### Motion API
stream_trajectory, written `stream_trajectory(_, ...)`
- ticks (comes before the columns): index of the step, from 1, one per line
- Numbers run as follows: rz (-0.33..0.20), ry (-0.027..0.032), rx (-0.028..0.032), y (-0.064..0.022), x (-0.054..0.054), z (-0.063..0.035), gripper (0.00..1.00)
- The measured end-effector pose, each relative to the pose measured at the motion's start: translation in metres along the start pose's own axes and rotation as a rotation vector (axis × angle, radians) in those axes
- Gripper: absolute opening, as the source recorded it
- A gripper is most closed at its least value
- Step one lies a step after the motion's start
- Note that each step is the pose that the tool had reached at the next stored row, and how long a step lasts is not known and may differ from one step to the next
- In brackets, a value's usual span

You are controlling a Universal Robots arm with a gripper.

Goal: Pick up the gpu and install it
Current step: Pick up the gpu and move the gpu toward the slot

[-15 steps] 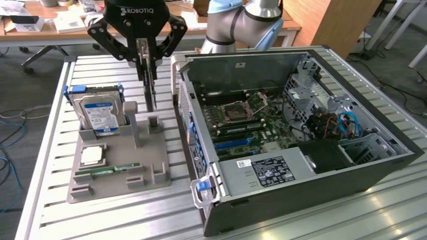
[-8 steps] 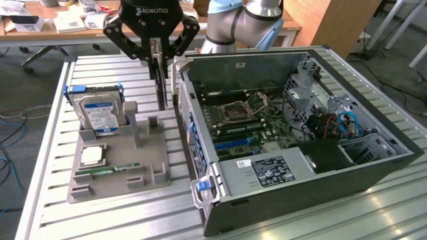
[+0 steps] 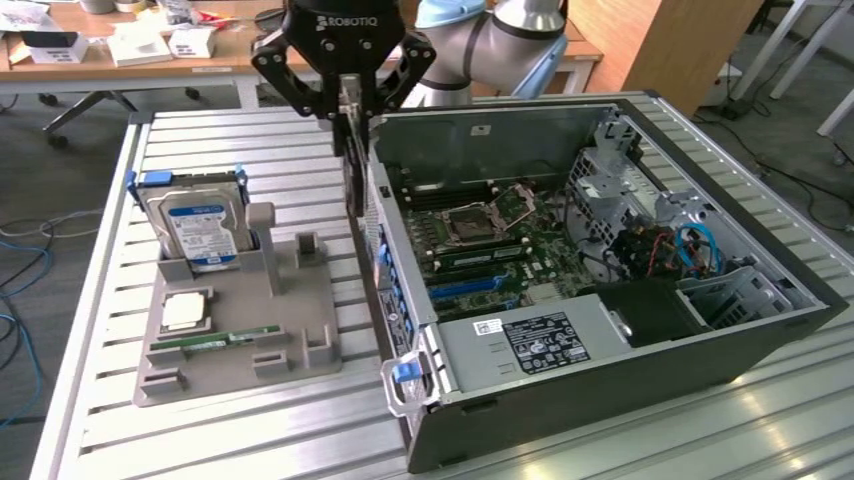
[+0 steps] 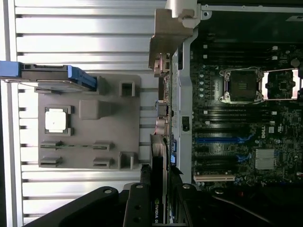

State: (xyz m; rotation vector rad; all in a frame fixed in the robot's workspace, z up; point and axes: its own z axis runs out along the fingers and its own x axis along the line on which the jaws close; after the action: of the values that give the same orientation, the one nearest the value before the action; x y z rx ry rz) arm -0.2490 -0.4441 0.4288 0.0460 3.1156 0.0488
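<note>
I'm standing in a robotics lab: an opened computer tower is lying on a slatted aluminium desk, and cables are trailing over the floor beside it.

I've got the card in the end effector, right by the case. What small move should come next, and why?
Probably a short sideways shift toward the motherboard. The end effector grips the gpu edge-on right by the case wall, while the blue slots lie further in.
</note>
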Motion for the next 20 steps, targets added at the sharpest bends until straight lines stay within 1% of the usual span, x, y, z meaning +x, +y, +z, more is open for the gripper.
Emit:
stream_trajectory(3,0.0,0.0001,0.0,0.0003,-0.012,0.0002,0.26)
stream_trajectory(20,0.0,0.0,-0.0005,0.0026,-0.089,0.0023,0.26)
